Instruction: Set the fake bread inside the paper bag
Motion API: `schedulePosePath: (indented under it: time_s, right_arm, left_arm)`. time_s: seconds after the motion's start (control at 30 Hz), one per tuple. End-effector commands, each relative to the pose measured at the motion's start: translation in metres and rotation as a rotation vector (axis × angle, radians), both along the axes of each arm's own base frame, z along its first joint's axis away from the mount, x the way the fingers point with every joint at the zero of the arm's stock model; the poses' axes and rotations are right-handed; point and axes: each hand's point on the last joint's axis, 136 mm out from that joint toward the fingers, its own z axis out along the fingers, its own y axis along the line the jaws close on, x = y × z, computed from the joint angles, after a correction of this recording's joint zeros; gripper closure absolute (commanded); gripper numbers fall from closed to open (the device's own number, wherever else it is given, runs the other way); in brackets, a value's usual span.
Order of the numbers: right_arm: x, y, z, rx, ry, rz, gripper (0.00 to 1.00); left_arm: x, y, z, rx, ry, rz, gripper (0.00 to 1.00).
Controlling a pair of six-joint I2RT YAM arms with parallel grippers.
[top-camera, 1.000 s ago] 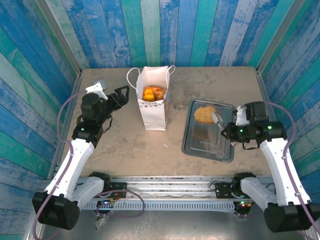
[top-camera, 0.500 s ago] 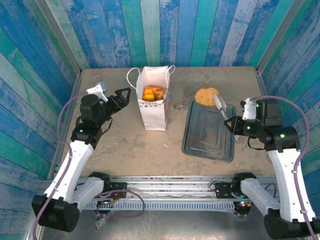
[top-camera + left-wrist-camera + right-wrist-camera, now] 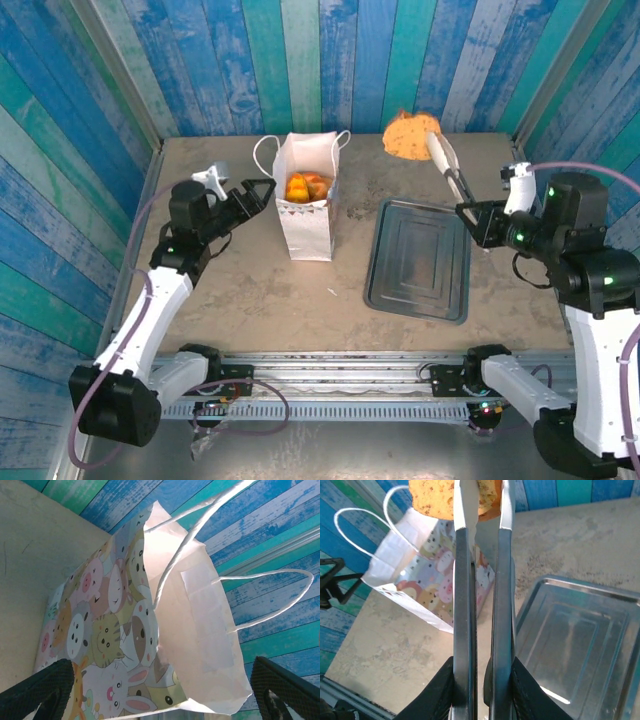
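Left arm reached forward along the left side, hand [image 3: 258, 192] wide open, fingers [image 3: 37, 690] spread far apart, pointing right. Right arm lifted high, elbow bent, hand [image 3: 482, 222] clamped tight on tongs [image 3: 450, 170], aimed forward-left.

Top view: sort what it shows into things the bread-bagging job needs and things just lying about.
In the job: paper bag; bread in the bag; tongs, gripped by the right tool; bread piece pinched in them; left tool, open beside the bag.
Lying about: metal tray; table.
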Motion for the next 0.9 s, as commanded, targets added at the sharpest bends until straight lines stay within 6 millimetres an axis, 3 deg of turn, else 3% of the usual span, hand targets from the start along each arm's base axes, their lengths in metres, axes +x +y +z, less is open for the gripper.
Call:
schedulePosePath:
  time_s: [0.0, 0.3, 0.43, 0.63, 0.87]
  right_arm:
    - [0.003, 0.012, 0.026, 0.004, -0.076, 0.045, 0.93]
    - [0.022, 0.072, 0.04, -0.086, -0.135, 0.125, 0.94]
    - [0.031, 0.109, 0.042, -0.184, -0.164, 0.168, 0.94]
    - [0.054, 0.137, 0.038, -0.346, -0.176, 0.16, 0.93]
    - [0.072, 0.157, 0.02, -0.461, -0.174, 0.171, 0.93]
  left_arm:
    - [0.007, -0.008, -0.001, -0.026, -0.009, -0.03, 0.12]
    - [0.021, -0.015, 0.0, -0.047, -0.012, -0.035, 0.27]
    - [0.025, -0.013, 0.005, -0.044, -0.024, -0.02, 0.34]
    - [0.026, -0.006, 0.008, -0.029, -0.036, 0.02, 0.43]
    - [0.024, -0.002, 0.009, 0.012, -0.041, 0.034, 0.49]
